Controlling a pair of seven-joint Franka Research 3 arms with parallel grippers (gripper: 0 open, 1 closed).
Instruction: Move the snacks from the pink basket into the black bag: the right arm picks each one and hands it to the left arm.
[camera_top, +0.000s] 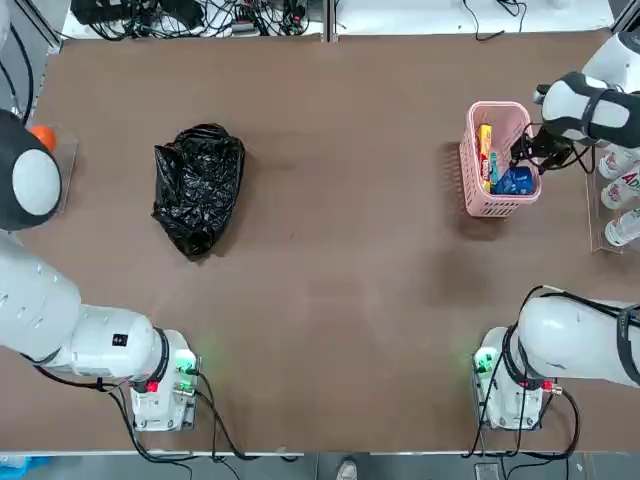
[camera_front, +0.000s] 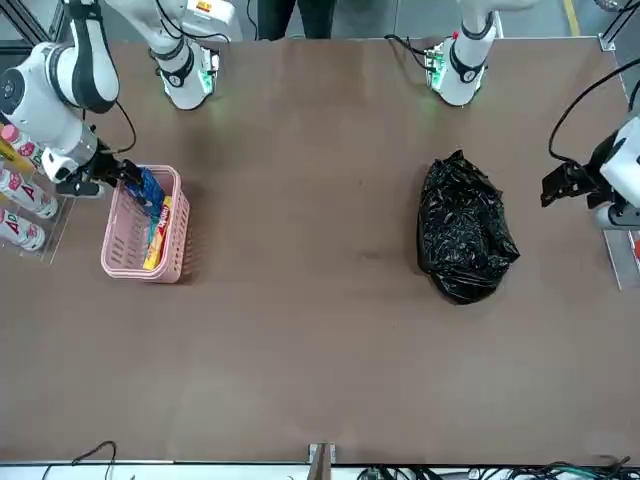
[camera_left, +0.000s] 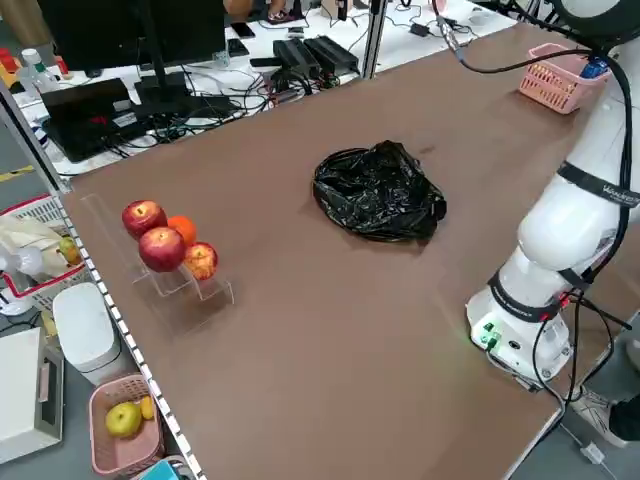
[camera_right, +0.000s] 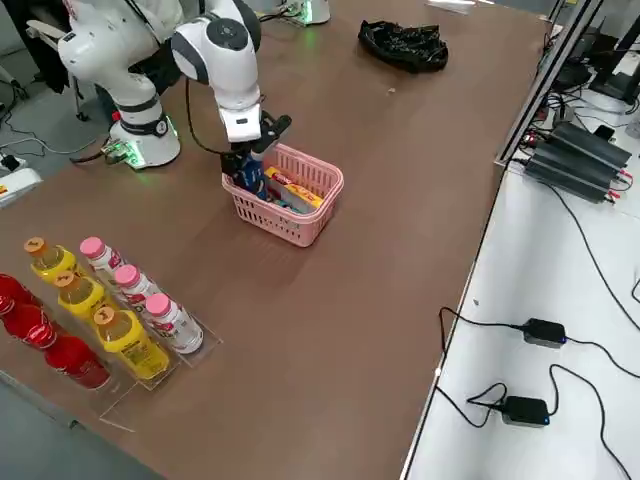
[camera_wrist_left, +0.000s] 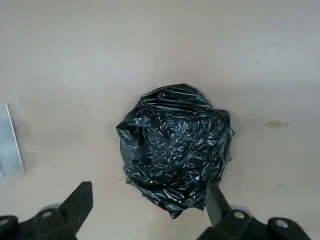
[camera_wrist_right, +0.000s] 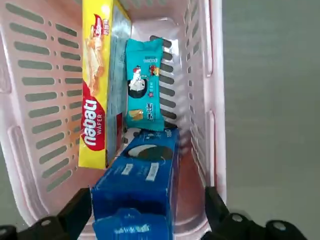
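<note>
Pink lattice walls filled the right wrist view, and all three snacks were there inside the pink basket (camera_top: 497, 160) at the upper right of the top view: the blue cookie pack (camera_wrist_right: 142, 185) nearest the camera, the yellow-orange pack (camera_wrist_right: 99, 85) standing on edge against one wall, the small teal packet (camera_wrist_right: 144, 85) lying deeper in. The right end effector (camera_top: 527, 152) sat right over the basket's rim at the blue pack's end, fingers spread wide on either side of that pack and pinching nothing, as far as the wrist view showed. Over at the left of the top view, the black bag (camera_top: 198, 187) lay crumpled on the brown bench (camera_top: 340, 250), well apart from the basket, and I could not tell whether its mouth was open. The left end effector (camera_front: 572, 182) hung at the right edge of the front view, fingers likewise spread and empty, with the bag squarely in its wrist camera. By my reading, nothing had been moved at all: no snack in the bag, none handed over, none lifted. Three picks, three handovers and three drops were left, and the blue pack looked the likely first candidate.
</note>
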